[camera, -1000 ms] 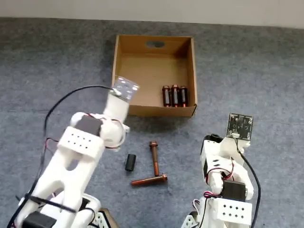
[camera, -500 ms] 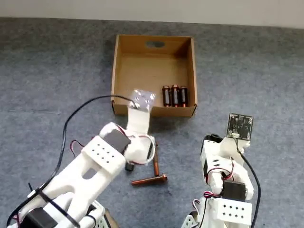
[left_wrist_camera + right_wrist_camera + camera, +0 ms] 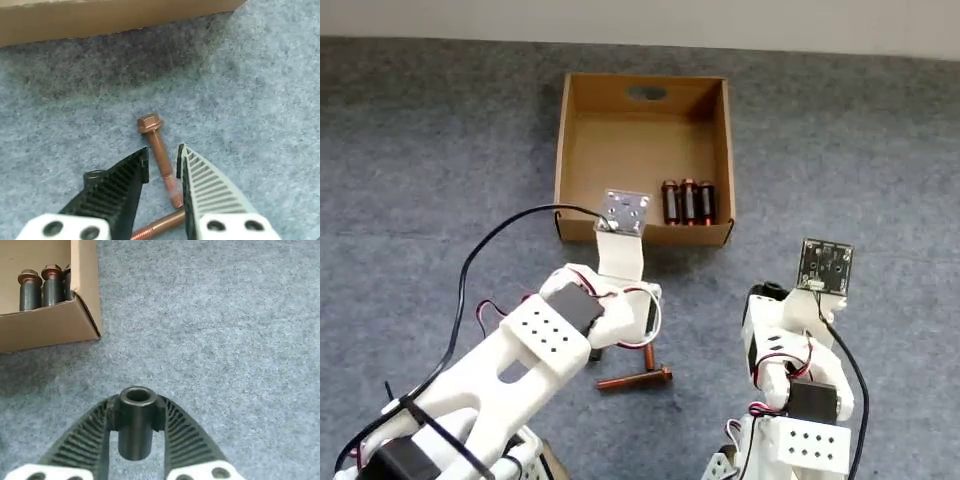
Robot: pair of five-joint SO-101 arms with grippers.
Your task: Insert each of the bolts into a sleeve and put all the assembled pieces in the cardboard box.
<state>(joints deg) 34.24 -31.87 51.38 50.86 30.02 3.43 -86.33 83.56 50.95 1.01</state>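
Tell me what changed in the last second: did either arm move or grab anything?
The left arm swung rightward from the cardboard box front-left corner to over the loose bolts. The left gripper now hangs open astride one bolt, gripping nothing. The right gripper stayed put, shut on a sleeve. The second bolt and the three assembled pieces in the box did not move.

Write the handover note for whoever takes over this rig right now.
Left gripper: open, a finger on either side of a copper-coloured bolt lying on the grey carpet; not yet gripped.
Right gripper: shut on a black cylindrical sleeve.
Loose on the carpet: a second copper bolt and a second black sleeve.
Done: three assembled pieces lie in the brown cardboard box.
Left: fit both bolts into sleeves, then box them.
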